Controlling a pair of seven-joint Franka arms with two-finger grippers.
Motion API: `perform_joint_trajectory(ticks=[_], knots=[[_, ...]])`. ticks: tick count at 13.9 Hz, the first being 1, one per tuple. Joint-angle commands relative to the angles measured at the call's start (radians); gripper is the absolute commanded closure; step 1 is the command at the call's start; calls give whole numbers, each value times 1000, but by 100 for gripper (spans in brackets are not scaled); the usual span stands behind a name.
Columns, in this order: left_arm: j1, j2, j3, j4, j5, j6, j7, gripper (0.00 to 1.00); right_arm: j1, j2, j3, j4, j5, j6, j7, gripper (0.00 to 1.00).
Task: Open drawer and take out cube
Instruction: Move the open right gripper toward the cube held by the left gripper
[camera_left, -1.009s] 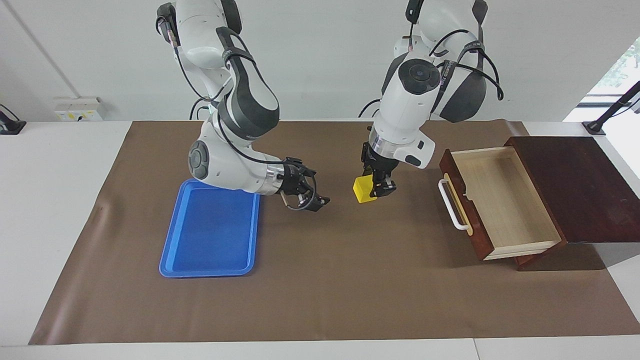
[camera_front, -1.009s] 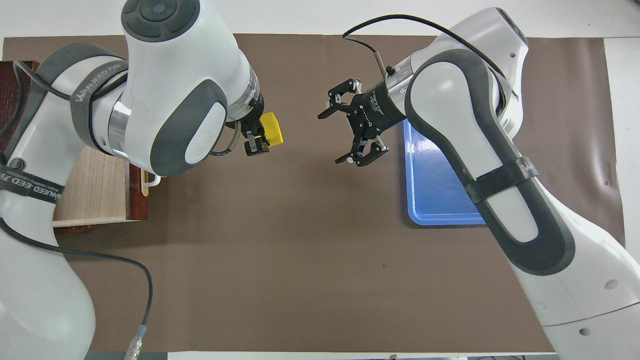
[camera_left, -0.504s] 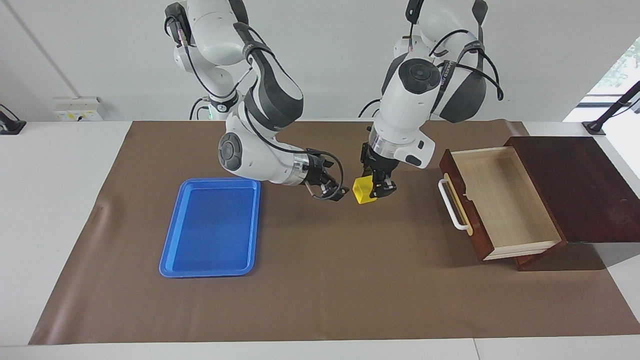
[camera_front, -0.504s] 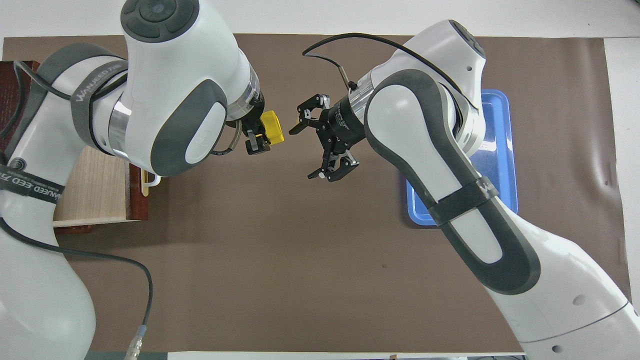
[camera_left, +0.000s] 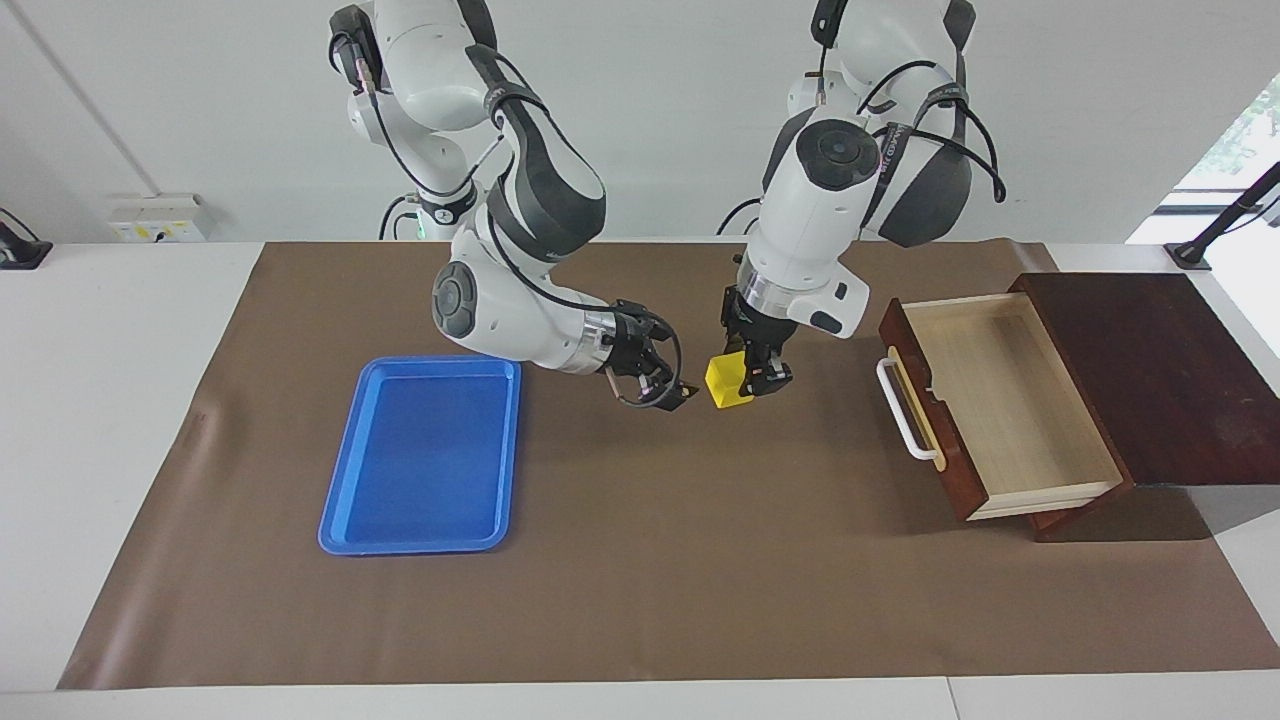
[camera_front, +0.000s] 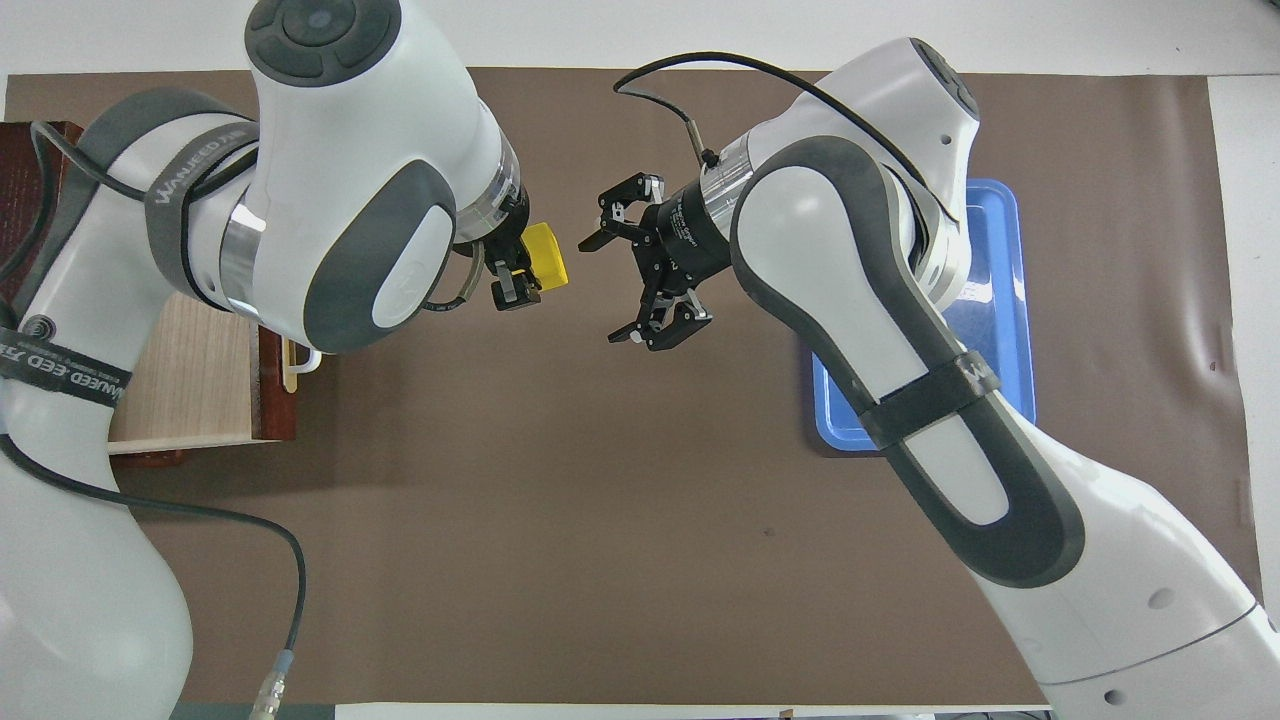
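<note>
Most of the job looks done from where I stand. The dark reddish-brown wooden drawer (camera_left: 1000, 405) with its white bar handle (camera_left: 902, 412) stands pulled well out at the left arm's end of the worktop (camera_left: 640, 560), and its pale wood inside shows nothing in it. The small bright-yellow cube (camera_left: 728, 382) is already out: the left hand (camera_left: 760, 378) has its fingers clamped on it and holds it up over the brown mat, between the drawer and the flat blue plastic tray (camera_left: 420, 455).

The right hand (camera_front: 618, 288) hangs just beside the cube with its fingers spread wide apart and nothing between them, pointed toward it but not touching.

What is left, I would guess, is a handover to that waiting hand, or simply setting the cube down; the tray at the right arm's end seems the likely place for it, and it lies bare for now.
</note>
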Motion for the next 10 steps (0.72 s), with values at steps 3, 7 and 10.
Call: perform_joint_trajectory(ticks=[3,7,10], knots=[[-4,-2,2,-11,-2,21,-18,100,1,21,0,28,12,21,29,0],[-5,-5,2,-17,-2,21,-18,100,26,19,0,25,12,50,61,0],[-5,-5,2,-17,-2,21,-18,100,17,24,0,30,10,50,58,0]])
